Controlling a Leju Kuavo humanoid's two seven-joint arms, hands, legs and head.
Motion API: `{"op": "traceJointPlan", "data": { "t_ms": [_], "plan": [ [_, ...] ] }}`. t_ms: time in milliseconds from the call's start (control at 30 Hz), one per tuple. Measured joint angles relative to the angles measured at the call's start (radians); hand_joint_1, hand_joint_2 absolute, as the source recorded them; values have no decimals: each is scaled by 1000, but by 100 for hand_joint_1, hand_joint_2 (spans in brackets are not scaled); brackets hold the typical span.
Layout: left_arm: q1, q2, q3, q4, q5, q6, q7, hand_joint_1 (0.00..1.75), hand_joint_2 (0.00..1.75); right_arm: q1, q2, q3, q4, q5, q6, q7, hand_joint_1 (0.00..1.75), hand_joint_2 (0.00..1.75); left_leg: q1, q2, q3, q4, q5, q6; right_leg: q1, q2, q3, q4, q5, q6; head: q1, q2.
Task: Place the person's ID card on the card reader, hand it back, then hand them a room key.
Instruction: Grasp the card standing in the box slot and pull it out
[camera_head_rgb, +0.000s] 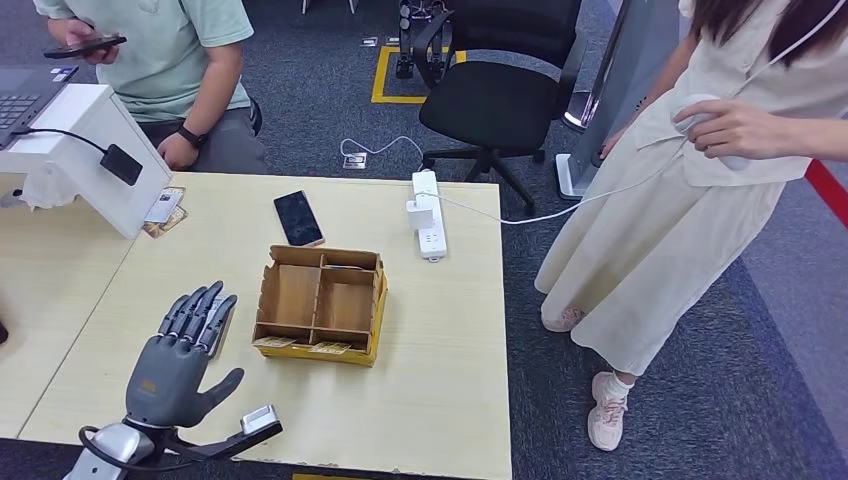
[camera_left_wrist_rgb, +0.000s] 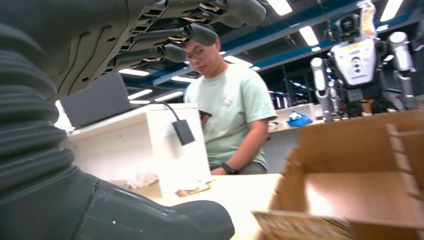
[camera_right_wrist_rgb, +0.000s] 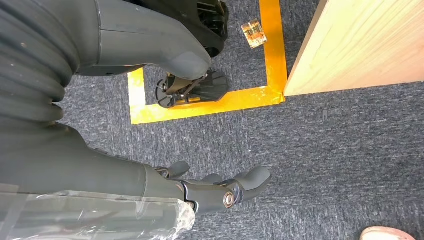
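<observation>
My left hand (camera_head_rgb: 185, 352) lies flat and low over the table (camera_head_rgb: 440, 380), its fingers (camera_head_rgb: 200, 312) straight and apart, holding nothing. A pale edge of a flat thing (camera_head_rgb: 223, 328) peeks out beside the fingertips; I cannot tell what it is. A cardboard box (camera_head_rgb: 320, 300) with compartments stands right of the hand, with cards (camera_head_rgb: 300, 346) in its front slot. A black flat device (camera_head_rgb: 298, 217) lies behind the box. Cards (camera_head_rgb: 164, 210) lie by the white stand (camera_head_rgb: 95, 150). My right hand (camera_right_wrist_rgb: 210, 187) hangs over the carpet, fingers loosely bent, nothing in it.
A person in a beige dress (camera_head_rgb: 690, 170) stands right of the table. A seated person in a green shirt (camera_head_rgb: 170, 60) holds a phone at the back left. A power strip (camera_head_rgb: 428, 225) lies at the far edge. An office chair (camera_head_rgb: 490, 100) stands behind.
</observation>
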Motion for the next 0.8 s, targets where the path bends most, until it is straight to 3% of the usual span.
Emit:
{"op": "traceJointPlan", "data": {
  "t_ms": [300,800],
  "plan": [
    [-67,-38,-118,80,-49,0,14,0,175,-2,0,0,0,6,-1,3,0,175,0,0,0,0,0,0,0,0,0,0,0,0,0,0],
    [-124,-53,-173,137,-72,-2,31,0,175,-2,0,0,0,2,-2,3,0,175,0,0,0,0,0,0,0,0,0,0,0,0,0,0]
  ]
}}
